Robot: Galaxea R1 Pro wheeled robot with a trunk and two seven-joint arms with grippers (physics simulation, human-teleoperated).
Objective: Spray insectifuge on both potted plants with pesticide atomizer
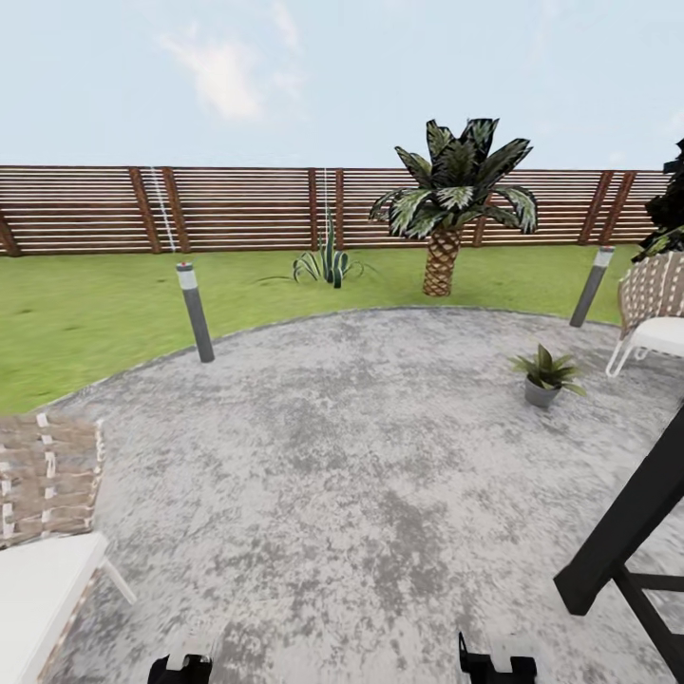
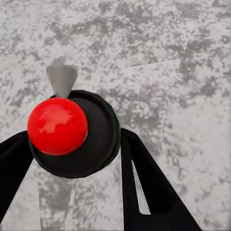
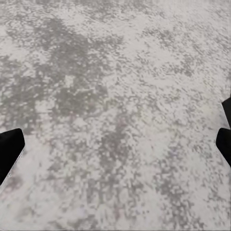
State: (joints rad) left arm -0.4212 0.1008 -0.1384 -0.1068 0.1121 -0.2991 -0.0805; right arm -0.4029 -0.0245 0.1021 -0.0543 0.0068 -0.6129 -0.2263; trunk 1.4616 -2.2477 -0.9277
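In the left wrist view my left gripper point(image 2: 79, 175) is shut on the pesticide atomizer point(image 2: 91, 139), a dark round body with a red knob and a grey nozzle, held over the grey patio. My right gripper point(image 3: 115, 144) is open above bare paving, its black fingertips point(image 3: 9, 151) far apart. One potted plant point(image 1: 546, 372), a small green rosette in a grey pot, stands on the patio point(image 1: 361, 446) ahead to my right. The other potted plant is out of view. I see no whitish insectifuge specks. Parts of both arms show at the head view's lower edge.
A woven chair with a white seat point(image 1: 43, 532) is close on the left, another point(image 1: 655, 313) at the right. A black frame point(image 1: 627, 532) slants at the lower right. Two grey bollards point(image 1: 196, 312) point(image 1: 591, 285) edge the patio. Beyond lie lawn, a palm point(image 1: 454, 204) and a slatted fence point(image 1: 237, 209).
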